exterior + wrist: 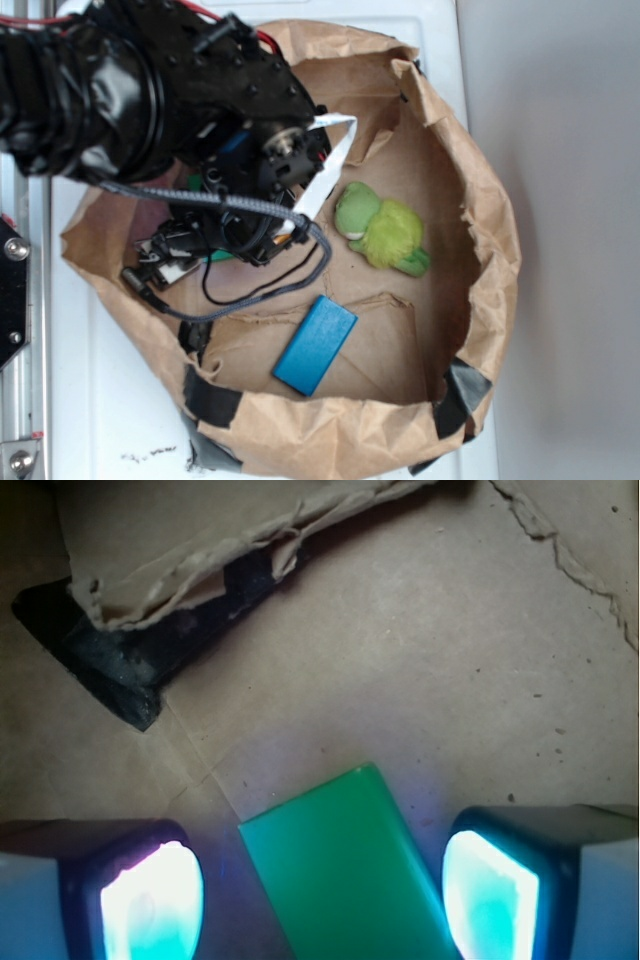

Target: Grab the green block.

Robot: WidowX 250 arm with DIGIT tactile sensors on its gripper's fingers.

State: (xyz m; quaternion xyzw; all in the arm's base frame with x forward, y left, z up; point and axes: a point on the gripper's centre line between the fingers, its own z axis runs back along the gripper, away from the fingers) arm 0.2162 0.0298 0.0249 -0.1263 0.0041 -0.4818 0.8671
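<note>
The green block [340, 870] lies flat on the brown paper floor, slightly skewed, straight between my fingers. My gripper [320, 900] is open. Its glowing left pad [150, 905] and right pad [490, 900] stand on either side of the block with a gap at the left side only. In the exterior view the black arm covers most of the block, and only a thin green sliver [218, 258] shows under the gripper [200, 250], at the left side of the paper bag.
A cut-down brown paper bag [490, 200] walls in the work area. A blue block [315, 344] lies at the front and a yellow-green plush toy [380, 232] to the right. A torn paper flap with black tape [120, 670] lies just ahead of the gripper.
</note>
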